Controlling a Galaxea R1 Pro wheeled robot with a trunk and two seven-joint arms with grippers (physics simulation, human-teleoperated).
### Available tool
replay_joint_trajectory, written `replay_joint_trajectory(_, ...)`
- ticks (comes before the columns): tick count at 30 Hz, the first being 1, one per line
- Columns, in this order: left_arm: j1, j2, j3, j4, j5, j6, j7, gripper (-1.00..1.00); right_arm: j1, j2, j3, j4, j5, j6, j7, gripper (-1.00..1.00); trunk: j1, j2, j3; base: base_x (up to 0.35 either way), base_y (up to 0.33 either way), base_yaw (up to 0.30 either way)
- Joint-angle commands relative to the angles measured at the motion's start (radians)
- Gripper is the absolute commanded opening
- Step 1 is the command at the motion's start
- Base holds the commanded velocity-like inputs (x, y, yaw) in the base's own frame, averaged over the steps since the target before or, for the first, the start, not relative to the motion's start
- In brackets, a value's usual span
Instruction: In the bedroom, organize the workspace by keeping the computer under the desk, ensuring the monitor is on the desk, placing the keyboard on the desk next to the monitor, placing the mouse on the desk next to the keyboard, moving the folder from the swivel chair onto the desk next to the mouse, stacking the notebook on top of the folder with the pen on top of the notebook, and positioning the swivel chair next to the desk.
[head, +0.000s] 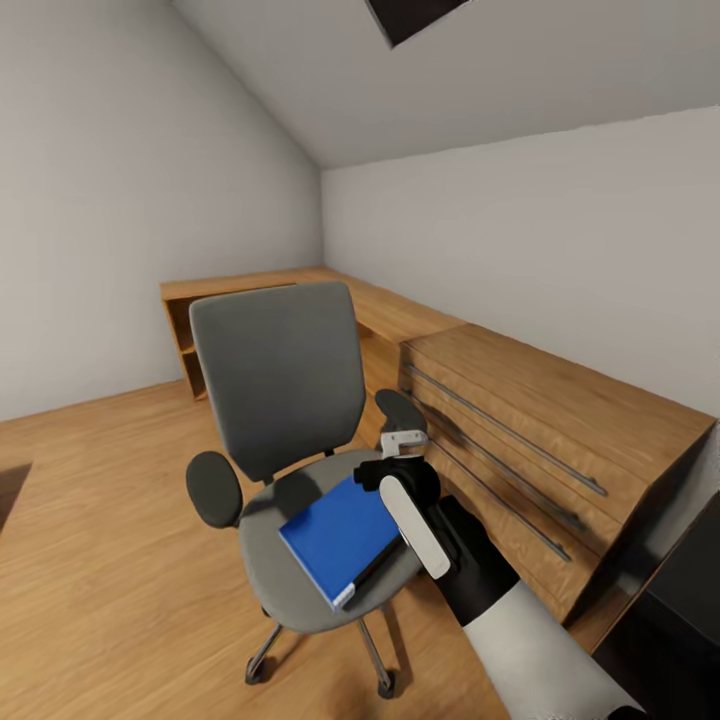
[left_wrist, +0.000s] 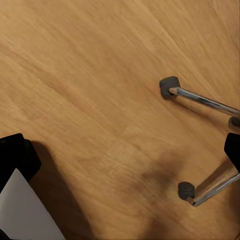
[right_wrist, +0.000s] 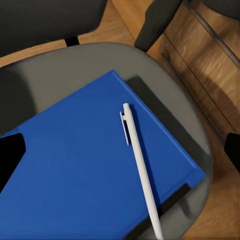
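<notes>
Swivel chair (head: 290, 440): grey seat and back, two dark armrests, chrome legs on castors; stands on the wood floor (head: 100, 560) just beside a wooden drawer unit (head: 540, 440), its back toward the far wall.
Seat load: a blue notebook (head: 338, 535) lies flat on the seat, toward its front edge and the drawer-unit side. A darker slab shows under its near corner; whether that is the folder, cannot tell.
Pen (right_wrist: 141, 165): white, lying on the notebook cover in the right wrist view, starting close to the cover's edge on the drawer-unit side and slanting away from it. Long axis runs from the clip end near the cover's far corner out to the tip past the cover's near edge, over the dark slab.
Notebook axis: in the head view it sits turned on the seat, one corner toward the seat's front rim.
Desk (head: 300, 300): long wooden run along the far wall, meeting the drawer unit.
Right gripper (head: 400, 450): hangs over the seat's drawer-unit side, just beyond the notebook's far corner; spread or pressed together, cannot tell.
Left gripper: state cannot be told from the left wrist view.
Left wrist view adds: bare floor boards, two chrome chair legs ending in dark castors (left_wrist: 169, 86), chair shadow.
Right wrist view adds: the pen and the dark slab's edge up close.
</notes>
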Motion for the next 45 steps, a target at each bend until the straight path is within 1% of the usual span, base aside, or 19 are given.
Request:
replay_joint_trajectory(1, 0.0, -0.001, 0.001, -0.002, 0.011, 0.002, 0.009, 1.0, -0.002, 0.0, 0.001, 0.004, -0.01, 0.001, -0.01, 1.0, 0.004, -0.008, -0.002, 0.0, 0.0, -0.041)
replay_joint_trajectory(12, -0.001, 0.0, 0.001, -0.002, 0.011, 0.002, 0.008, 1.0, -0.015, 0.0, -0.002, 0.047, -0.015, -0.001, -0.003, 1.0, 0.046, -0.085, -0.019, 0.0, 0.0, -0.013)
replay_joint_trajectory(25, 0.0, 0.0, 0.0, -0.002, 0.011, 0.002, 0.007, 1.0, -0.019, 0.0, -0.001, 0.058, -0.016, -0.002, 0.0, 1.0, 0.096, -0.176, -0.038, 0.0, 0.0, -0.001)
replay_joint_trajectory(32, -0.001, 0.001, -0.004, -0.002, 0.009, 0.005, 0.004, 1.0, -0.019, 0.0, -0.002, 0.059, -0.016, -0.003, 0.0, 1.0, 0.096, -0.176, -0.027, 0.0, 0.0, 0.0)
replay_joint_trajectory(38, -0.001, 0.002, -0.012, -0.001, -0.003, 0.007, 0.005, 1.0, -0.018, -0.003, -0.007, 0.059, -0.015, -0.016, 0.0, 1.0, 0.096, -0.176, -0.023, 0.001, 0.0, 0.0)
replay_joint_trajectory(39, 0.005, 0.008, -0.006, -0.007, -0.003, 0.005, 0.0, 1.0, -0.024, -0.009, -0.012, 0.056, -0.009, -0.022, 0.003, 1.0, 0.096, -0.176, -0.023, 0.0, 0.0, 0.0)
replay_joint_trajectory(41, 0.005, 0.016, -0.01, -0.018, 0.001, 0.009, 0.0, 1.0, -0.025, -0.004, -0.024, 0.053, -0.012, -0.033, 0.003, 1.0, 0.096, -0.176, -0.023, 0.0, 0.0, 0.0)
replay_joint_trajectory(43, 0.005, 0.016, -0.01, -0.03, 0.001, 0.009, 0.0, 1.0, -0.025, -0.004, -0.035, 0.053, -0.012, -0.044, 0.003, 1.0, 0.096, -0.176, -0.023, 0.0, 0.0, 0.0)
replay_joint_trajectory(45, 0.005, 0.016, -0.01, -0.035, 0.001, 0.009, 0.0, 1.0, -0.025, -0.004, -0.035, 0.053, -0.012, -0.055, 0.003, 1.0, 0.096, -0.176, -0.023, 0.0, 0.0, 0.0)
